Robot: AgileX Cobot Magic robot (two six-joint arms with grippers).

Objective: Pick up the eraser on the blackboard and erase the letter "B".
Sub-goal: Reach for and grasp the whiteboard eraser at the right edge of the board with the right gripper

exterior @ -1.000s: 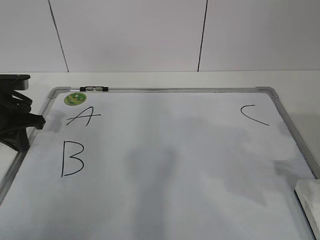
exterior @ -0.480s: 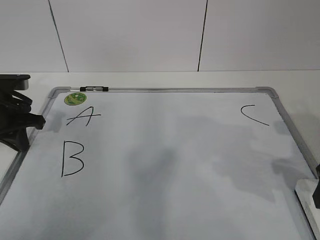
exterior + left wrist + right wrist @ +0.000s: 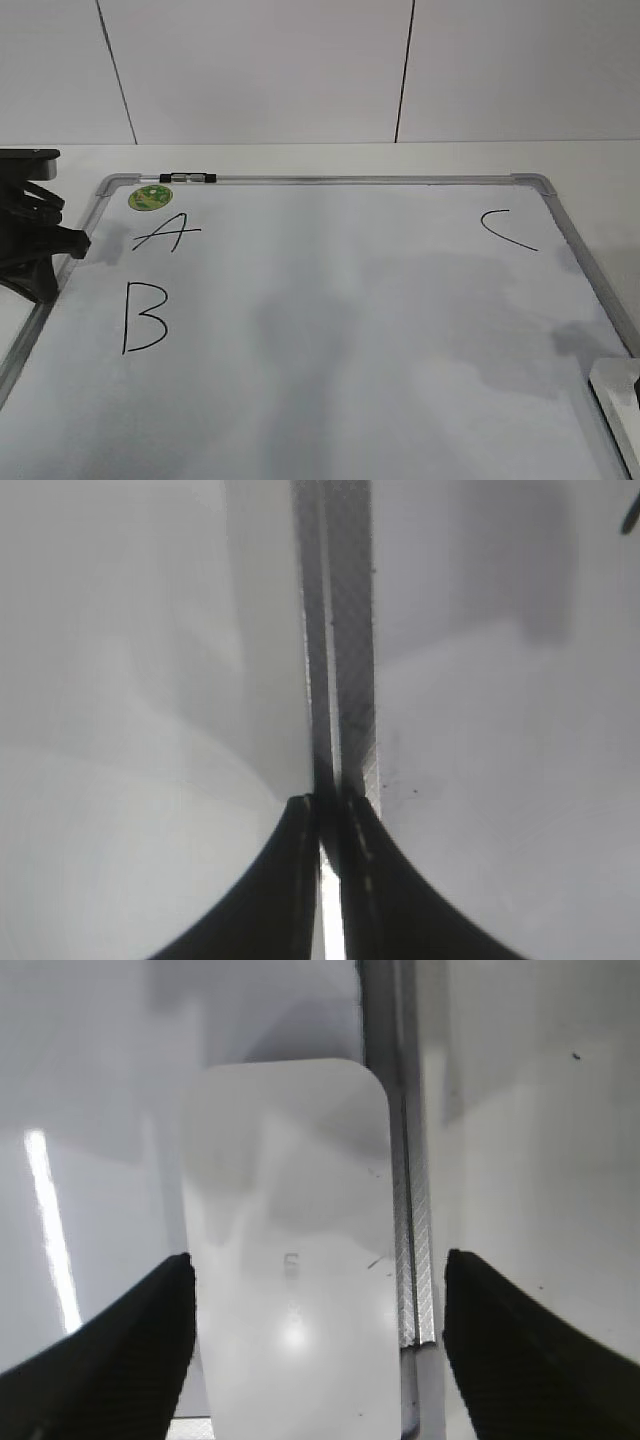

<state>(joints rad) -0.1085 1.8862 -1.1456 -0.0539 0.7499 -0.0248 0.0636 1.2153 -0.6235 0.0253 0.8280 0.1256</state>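
Observation:
The blackboard (image 3: 330,300) lies flat, a white board in a grey frame. The letter "B" (image 3: 143,318) is drawn in black at its left side, below an "A" (image 3: 167,234). The eraser (image 3: 615,400) is a white block at the board's near right corner. In the right wrist view the eraser (image 3: 290,1260) lies beside the frame (image 3: 400,1210). My right gripper (image 3: 318,1300) is open, with one finger on each side of the eraser and above it. It is almost out of the exterior view. My left gripper (image 3: 60,243) is shut and empty over the board's left frame (image 3: 345,630).
A "C" (image 3: 505,228) is drawn at the far right. A round green sticker (image 3: 150,197) and a small black-and-silver clip (image 3: 187,178) sit at the far left corner. A white panelled wall stands behind the table.
Half a second ago a dark tip of my right gripper showed at the right edge over the eraser. It is now almost out of that view. The left arm has not moved.

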